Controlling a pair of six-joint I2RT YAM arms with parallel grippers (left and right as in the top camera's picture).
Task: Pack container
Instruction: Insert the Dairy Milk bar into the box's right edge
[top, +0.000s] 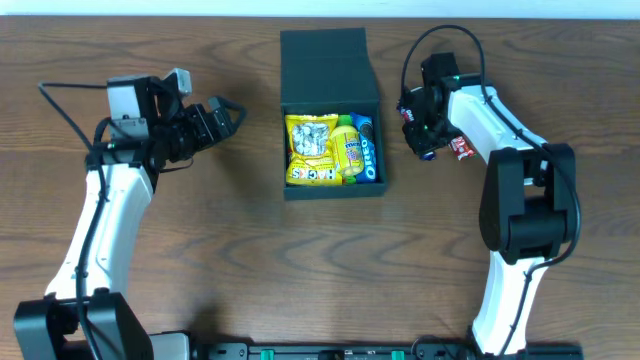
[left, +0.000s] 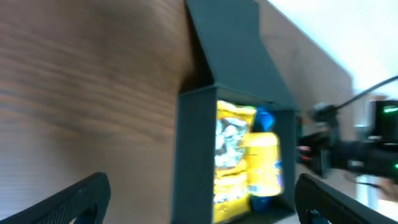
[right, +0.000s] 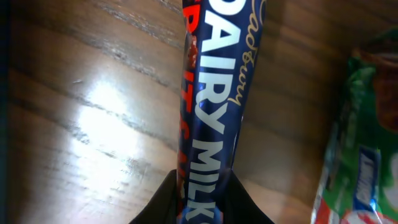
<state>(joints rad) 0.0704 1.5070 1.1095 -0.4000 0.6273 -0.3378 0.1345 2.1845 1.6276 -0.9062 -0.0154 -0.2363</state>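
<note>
The dark teal container (top: 333, 191) stands at the table's middle with its flap lid (top: 326, 64) open toward the back. Inside lie a yellow snack bag (top: 311, 150), a yellow bottle (top: 347, 150) and a blue Oreo pack (top: 366, 150). The container also shows in the left wrist view (left: 196, 155). My left gripper (top: 222, 118) is open and empty, left of the container. My right gripper (top: 425, 140) is shut on a blue Dairy Milk chocolate bar (right: 217, 106), held above the wood to the right of the container.
A red-and-white snack packet (top: 461, 147) lies on the table beside my right arm. A green, red and white packet (right: 360, 137) shows at the right edge of the right wrist view. The table is dark wood.
</note>
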